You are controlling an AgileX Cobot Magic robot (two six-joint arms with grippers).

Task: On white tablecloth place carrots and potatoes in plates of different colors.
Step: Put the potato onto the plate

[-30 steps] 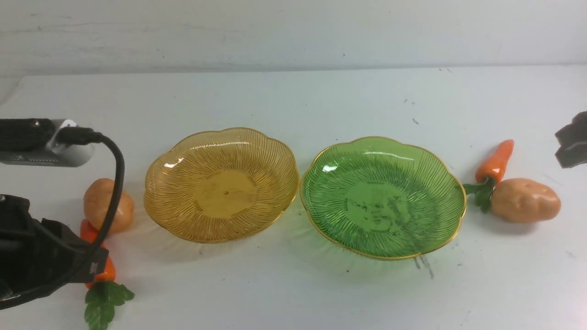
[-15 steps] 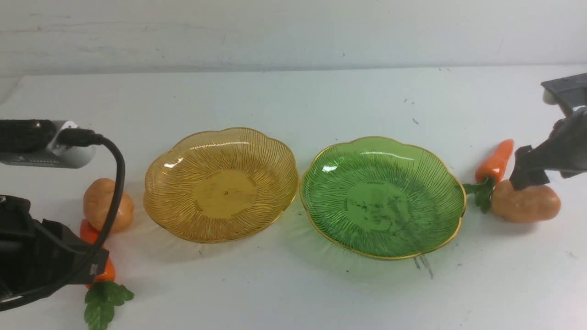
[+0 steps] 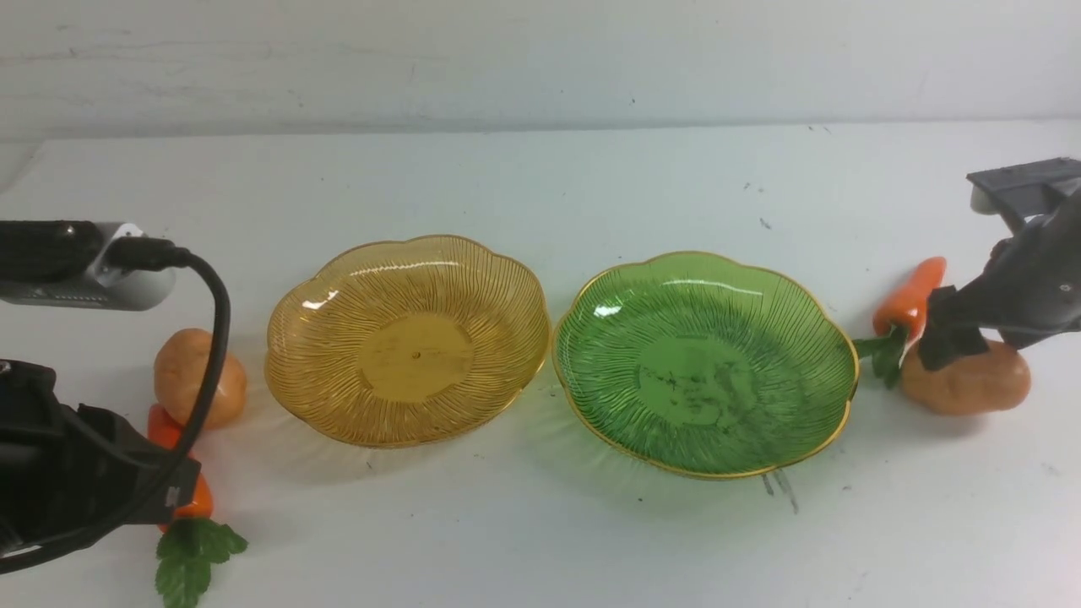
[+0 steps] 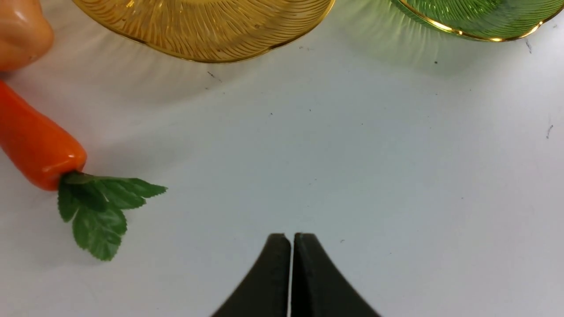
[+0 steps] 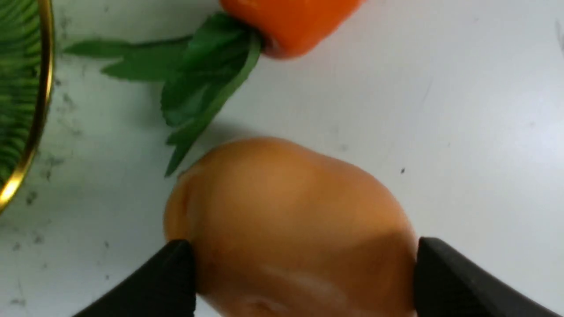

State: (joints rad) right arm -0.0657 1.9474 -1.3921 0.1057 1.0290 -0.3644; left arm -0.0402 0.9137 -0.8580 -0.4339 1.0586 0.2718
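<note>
On the white tablecloth (image 3: 540,186) an empty amber plate (image 3: 405,338) and an empty green plate (image 3: 705,363) stand side by side. Right of the green plate lies a potato (image 3: 971,384) with a carrot (image 3: 908,295) just behind it. My right gripper (image 5: 304,264) straddles this potato (image 5: 286,211), both fingers touching its sides. Left of the amber plate, another potato (image 3: 198,380) touches a second carrot (image 3: 190,498). My left gripper (image 4: 291,237) is shut and empty over bare cloth, near that carrot (image 4: 35,145).
The left arm's black body and cable (image 3: 211,338) partly cover the left carrot and potato. The right carrot's green leaves (image 5: 198,79) lie between the potato and the green plate's rim (image 5: 26,132). A white wall runs behind the table.
The right arm came in from the right edge and lowered onto the right potato, its fingers now against the potato's sides. The potato shifted slightly. The left arm stayed still.
</note>
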